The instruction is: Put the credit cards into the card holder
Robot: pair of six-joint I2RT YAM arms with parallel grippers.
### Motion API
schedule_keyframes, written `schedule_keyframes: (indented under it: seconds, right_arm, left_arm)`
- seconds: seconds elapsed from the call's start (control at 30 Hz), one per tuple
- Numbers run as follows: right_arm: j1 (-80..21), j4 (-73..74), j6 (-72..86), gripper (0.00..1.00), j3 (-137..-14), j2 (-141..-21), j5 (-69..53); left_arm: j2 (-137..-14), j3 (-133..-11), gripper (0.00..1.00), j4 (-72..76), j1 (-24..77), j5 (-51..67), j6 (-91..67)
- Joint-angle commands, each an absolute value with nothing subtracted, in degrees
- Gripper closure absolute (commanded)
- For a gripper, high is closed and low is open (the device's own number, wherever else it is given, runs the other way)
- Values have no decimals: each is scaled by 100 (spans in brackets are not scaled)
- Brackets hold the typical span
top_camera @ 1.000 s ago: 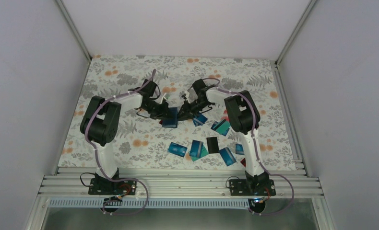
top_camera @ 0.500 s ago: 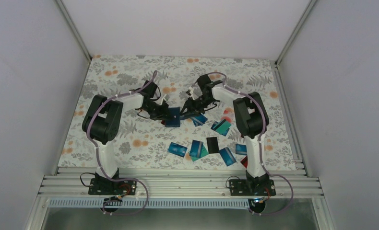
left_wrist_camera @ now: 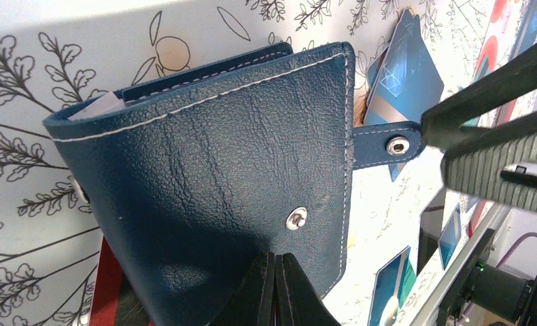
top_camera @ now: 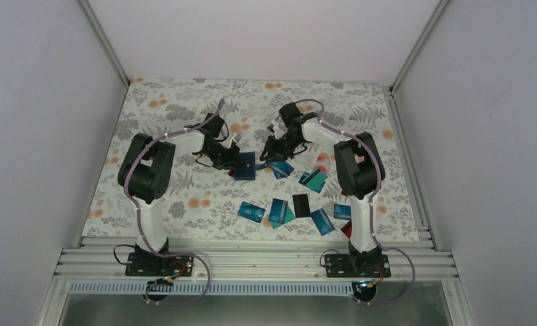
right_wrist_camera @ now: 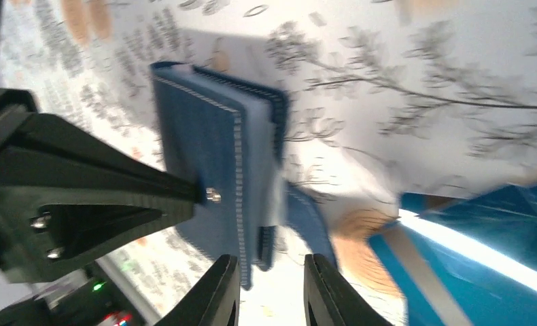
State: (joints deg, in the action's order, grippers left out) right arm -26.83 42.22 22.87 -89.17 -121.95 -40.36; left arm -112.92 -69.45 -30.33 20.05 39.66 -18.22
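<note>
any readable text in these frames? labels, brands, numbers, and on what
No legible text anywhere.
card holder: plain blue leather, stitching and snaps, no writing showing.
blue card beside it: pale line emblem only, no letters to make out.
cards lying loose in the top view: pale markings, too small to read.
</note>
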Motion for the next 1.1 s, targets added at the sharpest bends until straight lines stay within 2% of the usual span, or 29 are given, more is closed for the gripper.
schedule_keyframes:
  seconds: [0.0,0.33,0.63,1.07]
  right_arm:
    - [-2718,4481,2291,74,-8802,-11619,-2685]
    - [-2717,4360,2198,72,-8555,-11670,-2836]
    - [-2724,4250,2145,82,-8383,-11742,-3156]
    - [-2720,4122,2171,83,-8275,-11880,-3337]
  left_arm:
    - [-11457,-7013,98,-3114,2013,3617,-1646]
    - [-11522,-7039,98,-3118,2013,3603,-1600]
    - [-11536,-7049,98,-3103,2055,3639,-1644]
    - [-11499,-7025,98,-3076,2126,3621,-1714]
